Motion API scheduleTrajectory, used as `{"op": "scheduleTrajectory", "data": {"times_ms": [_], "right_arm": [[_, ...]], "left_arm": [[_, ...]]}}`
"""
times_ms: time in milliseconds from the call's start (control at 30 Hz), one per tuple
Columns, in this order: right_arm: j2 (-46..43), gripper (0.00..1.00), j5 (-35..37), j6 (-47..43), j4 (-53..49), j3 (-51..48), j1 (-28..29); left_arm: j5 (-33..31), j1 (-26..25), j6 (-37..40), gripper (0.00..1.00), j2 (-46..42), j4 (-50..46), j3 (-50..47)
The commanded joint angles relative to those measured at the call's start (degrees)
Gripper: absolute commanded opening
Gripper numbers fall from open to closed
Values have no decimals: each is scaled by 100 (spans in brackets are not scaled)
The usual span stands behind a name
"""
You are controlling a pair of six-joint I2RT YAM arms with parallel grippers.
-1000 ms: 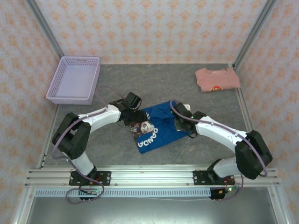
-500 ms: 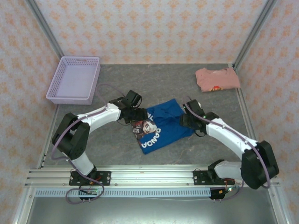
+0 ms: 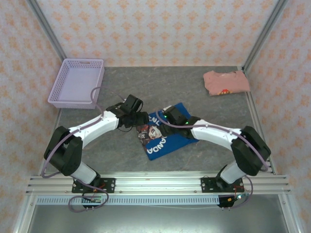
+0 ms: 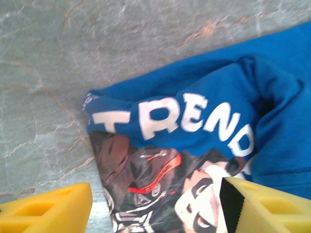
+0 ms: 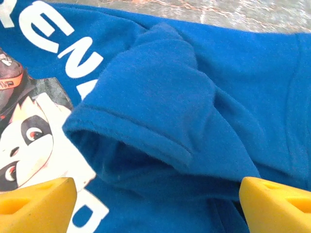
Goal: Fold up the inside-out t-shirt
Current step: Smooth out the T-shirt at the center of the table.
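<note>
Tabletop (image 3: pixel 146 82) of grey stone pattern with thin pale veins fills the middle of the cell, and walls (image 3: pixel 155 29) with a peach flower wallpaper close it on three sides, with slanted metal posts (image 3: pixel 46 29) in the far corners. An aluminium rail (image 3: pixel 155 182) runs along the near edge, where both my arms are bolted. A lavender plastic basket (image 3: pixel 77 85) stands at the far left of the tabletop, and a folded salmon-pink shirt (image 3: pixel 226 81) lies in the far right corner, well apart from everything else. The inside-out t-shirt (image 3: pixel 167 141) lies crumpled near the middle of the tabletop, between my two arms, with its white letters and a panda picture facing up. My left hand (image 4: pixel 155 213) is partly open above the left edge of the shirt: one yellow finger (image 4: pixel 53 208) is over bare tabletop, the other is over the print, and it holds nothing. My right hand (image 5: pixel 155 208) is wide open, low over the far part of the shirt, and a folded blue sleeve (image 5: pixel 146 97) lies just ahead of its two fingers. It grips nothing, and I cannot tell whether the fingertips touch the cloth.
</note>
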Motion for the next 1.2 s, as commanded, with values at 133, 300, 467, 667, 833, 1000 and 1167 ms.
{"op": "scheduleTrajectory", "data": {"times_ms": [133,300,467,667,833,1000,1167], "right_arm": [[685,84,913,-339,246,518,-158],[866,67,900,-115,-59,966,-850],[1226,57,1159,268,-691,1692,-1538],[1148,65,1197,458,-1321,2023,-1882],[453,67,636,653,-1258,1502,-1874],[568,60,-913,969,-570,1077,-1864],[1538,47,-1050,947,-652,1643,-1996]], "left_arm": [[136,30,-127,71,136,50,-149],[165,-4,-68,71,202,-2,-107],[151,-5,-50,71,178,-43,-141],[139,-54,-8,71,148,-110,-118],[9,-230,18,71,150,-148,-26],[-70,-477,174,71,311,-29,195],[-115,-462,489,71,604,3,493]]}}
